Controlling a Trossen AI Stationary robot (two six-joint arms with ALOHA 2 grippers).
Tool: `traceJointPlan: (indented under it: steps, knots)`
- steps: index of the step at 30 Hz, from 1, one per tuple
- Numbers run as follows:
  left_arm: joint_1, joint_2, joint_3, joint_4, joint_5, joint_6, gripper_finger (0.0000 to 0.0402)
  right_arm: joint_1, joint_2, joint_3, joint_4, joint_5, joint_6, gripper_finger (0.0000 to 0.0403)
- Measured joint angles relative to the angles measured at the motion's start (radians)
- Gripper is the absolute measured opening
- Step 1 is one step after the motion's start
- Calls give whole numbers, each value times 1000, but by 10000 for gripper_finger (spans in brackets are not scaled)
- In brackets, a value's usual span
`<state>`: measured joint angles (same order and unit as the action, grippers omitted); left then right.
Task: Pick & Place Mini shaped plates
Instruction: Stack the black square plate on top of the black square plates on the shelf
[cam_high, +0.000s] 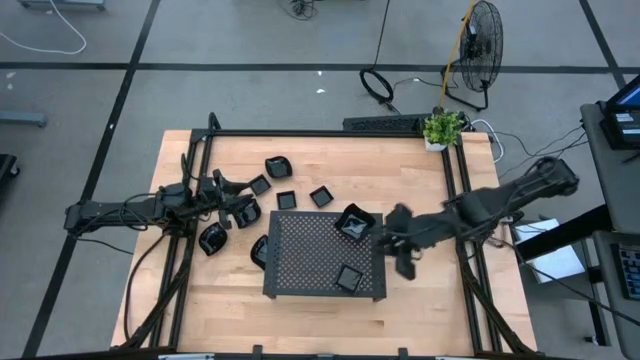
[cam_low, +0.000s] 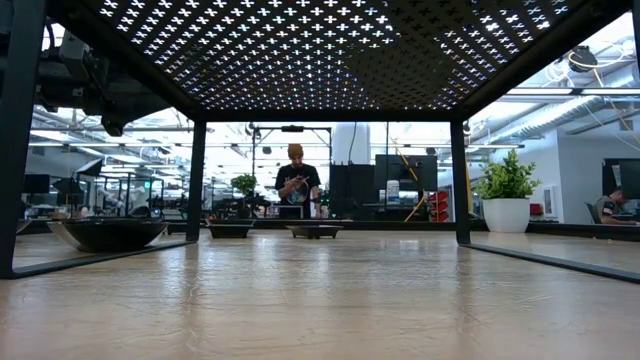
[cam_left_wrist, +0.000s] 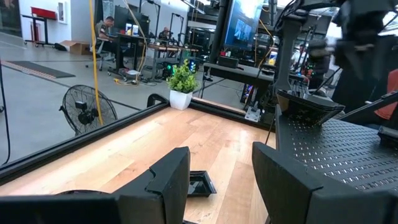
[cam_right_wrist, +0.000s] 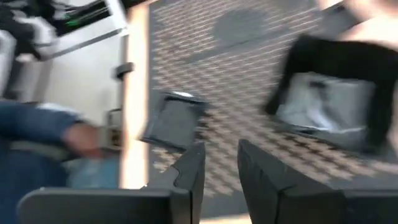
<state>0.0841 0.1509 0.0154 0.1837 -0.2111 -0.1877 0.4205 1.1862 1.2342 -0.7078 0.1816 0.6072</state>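
A dark perforated tray stands on legs mid-table. Two mini shaped plates lie on it: a larger square one at its far right corner and a small one near its right edge. Several more glossy black plates rest flat on the wood to the tray's far left. My right gripper hovers just off the tray's right edge, tilted down, nearly shut and empty. My left gripper waits level and open left of the tray, a small plate on the table beyond its fingers.
A potted plant stands at the table's far right corner. Black frame rails run along the table's far and side edges. A fan stands on the floor beyond. A person stands far behind the table.
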Motion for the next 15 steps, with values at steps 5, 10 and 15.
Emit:
traceJointPlan:
  steps: [5, 10, 15]
  knots:
    - [0, 0, 0, 0, 0, 0, 177, 69, -195, -194, -11, 286, -29, 68]
    - [0, 0, 0, 0, 0, 0, 177, 105, -410, -508, 166, 483, -112, 62]
    - [0, 0, 0, 0, 0, 0, 177, 91, -589, -781, 473, 504, -320, 57]
